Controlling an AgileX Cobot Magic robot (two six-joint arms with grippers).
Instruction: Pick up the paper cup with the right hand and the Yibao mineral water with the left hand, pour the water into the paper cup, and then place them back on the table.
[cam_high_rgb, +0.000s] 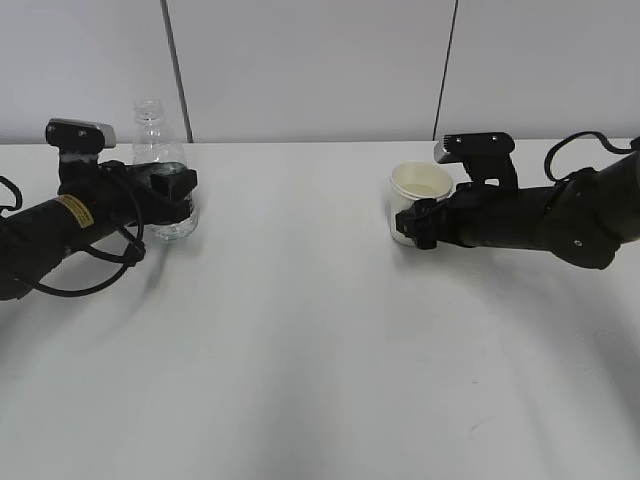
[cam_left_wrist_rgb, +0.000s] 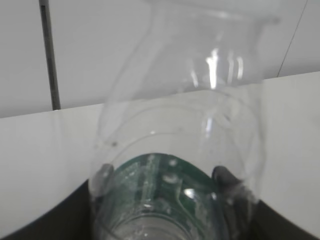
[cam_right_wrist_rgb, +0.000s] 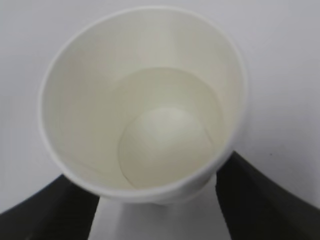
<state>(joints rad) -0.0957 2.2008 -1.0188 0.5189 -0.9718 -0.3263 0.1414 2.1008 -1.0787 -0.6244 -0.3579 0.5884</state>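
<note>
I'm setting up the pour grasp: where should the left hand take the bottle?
Around the lower body at the label, from the left side, level. The bottle stands upright; its body is wide and straight there, while the neck narrows. The left hand already brackets that band.

clear bottle with green label; white paper cup, cream inside.

Two matte black tubular robot arms are showing: the left arm is wearing a yellowish label band and looping black cables; each is carrying a silver-grey camera block on its wrist.
</note>
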